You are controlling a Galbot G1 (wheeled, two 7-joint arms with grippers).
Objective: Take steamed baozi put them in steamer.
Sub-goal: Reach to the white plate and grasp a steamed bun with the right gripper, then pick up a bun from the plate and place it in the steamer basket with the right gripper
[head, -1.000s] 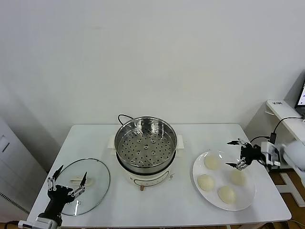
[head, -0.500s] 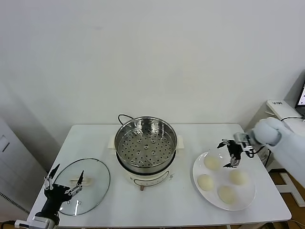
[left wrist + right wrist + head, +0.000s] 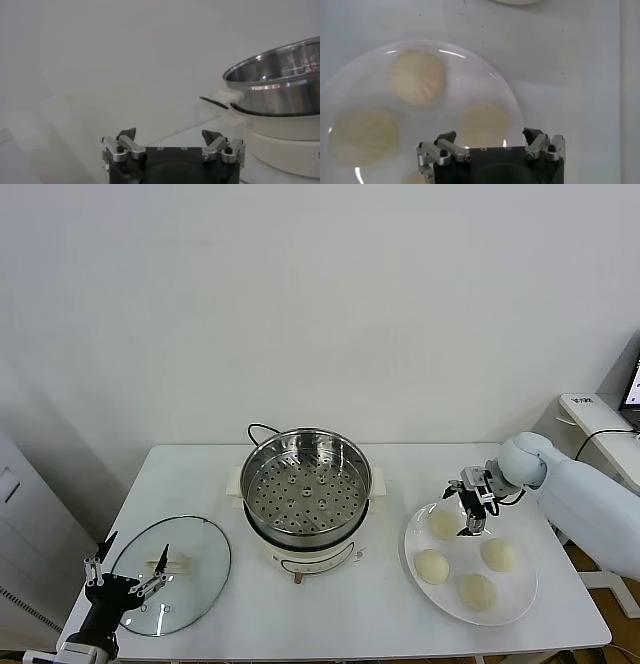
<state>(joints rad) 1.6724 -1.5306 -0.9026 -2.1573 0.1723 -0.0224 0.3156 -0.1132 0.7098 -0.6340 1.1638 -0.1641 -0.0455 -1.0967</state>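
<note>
White wall backs a white rectangular worktop (image 3: 330, 604) that carries the cookware and food. Near its middle stands the round shiny stainless-steel steamer (image 3: 305, 487), its perforated bottom bare, seated on a cream-white electric cooker base (image 3: 300, 559) with a black cord (image 3: 257, 429) looping behind it. Toward the robot's right lies a flat round white plate (image 3: 520, 594) holding the four smooth cream-white steamed baozi: one at the plate's far left part (image 3: 444, 524), one nearer the front left (image 3: 432, 565), one on the right (image 3: 497, 554) and one at the front (image 3: 475, 590).

Over the far edge of that plate hangs the right claw (image 3: 467, 506), fingers spread and empty, poised above the far-left bun without touching it. Its wrist view looks straight down on the plate (image 3: 350, 85) with the spread fingers (image 3: 437, 150) framing the bun beneath (image 3: 484, 122).

At the worktop's left front lies a round glass lid with a white handle (image 3: 172, 572). Just beside its near edge hangs the left claw (image 3: 124, 582), well above the worktop corner, fingers spread and holding nothing.
</note>
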